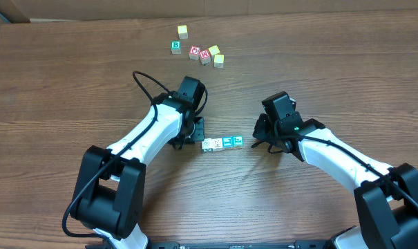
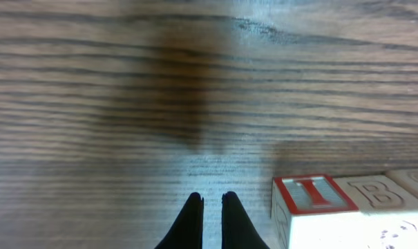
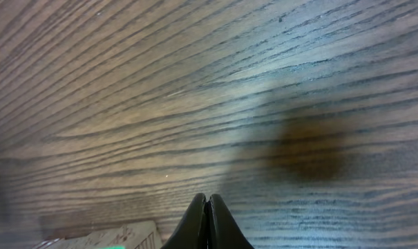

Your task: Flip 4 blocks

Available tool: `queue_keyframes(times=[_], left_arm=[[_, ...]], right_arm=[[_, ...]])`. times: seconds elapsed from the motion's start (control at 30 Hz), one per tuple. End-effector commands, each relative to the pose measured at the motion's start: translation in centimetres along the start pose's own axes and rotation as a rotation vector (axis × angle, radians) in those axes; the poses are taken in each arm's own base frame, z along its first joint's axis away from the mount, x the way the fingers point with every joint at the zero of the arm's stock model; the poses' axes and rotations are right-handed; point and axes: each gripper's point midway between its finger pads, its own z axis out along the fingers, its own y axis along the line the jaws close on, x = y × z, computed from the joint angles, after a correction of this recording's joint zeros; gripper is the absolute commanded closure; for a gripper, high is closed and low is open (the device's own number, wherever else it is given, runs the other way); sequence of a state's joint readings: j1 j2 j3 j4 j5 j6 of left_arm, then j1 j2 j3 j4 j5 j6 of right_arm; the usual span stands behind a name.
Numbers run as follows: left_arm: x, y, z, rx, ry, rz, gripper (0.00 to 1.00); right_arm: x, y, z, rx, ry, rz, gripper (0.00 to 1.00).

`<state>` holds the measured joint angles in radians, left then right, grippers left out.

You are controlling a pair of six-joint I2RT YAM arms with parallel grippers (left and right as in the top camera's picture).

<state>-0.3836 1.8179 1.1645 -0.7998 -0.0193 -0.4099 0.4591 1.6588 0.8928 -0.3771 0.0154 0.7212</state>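
Observation:
A short row of small wooden blocks lies mid-table: whitish faces at its left end, teal-framed faces at its right. My left gripper sits just left of the row, low over the table. In the left wrist view the left gripper is shut and empty, and the row's end block shows a red-framed I, beside one with a carved B. My right gripper is just right of the row. In the right wrist view the right gripper is shut and empty, a block's corner at lower left.
A loose cluster of other letter blocks, yellow, green and red, lies at the far side of the table. A cable loops off the left arm. The wood-grain table fills the view.

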Motion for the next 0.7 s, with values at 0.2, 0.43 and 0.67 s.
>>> queue_keyframes(times=[0.2, 0.43, 0.67], left_arm=[[1.4, -0.8, 1.4, 0.069, 0.046, -0.001, 0.96], [1.5, -1.4, 1.3, 0.103, 0.054, -0.001, 0.96], [1.3, -1.5, 1.3, 0.108, 0.046, 0.0, 0.96]], right_arm=[[1.4, -0.8, 2.2, 0.03, 0.048, 0.003, 0.96], [2.0, 1.1, 2.1, -0.074, 0.094, -0.048, 0.96], [2.4, 1.5, 2.2, -0.086, 0.107, -0.057, 0.96]])
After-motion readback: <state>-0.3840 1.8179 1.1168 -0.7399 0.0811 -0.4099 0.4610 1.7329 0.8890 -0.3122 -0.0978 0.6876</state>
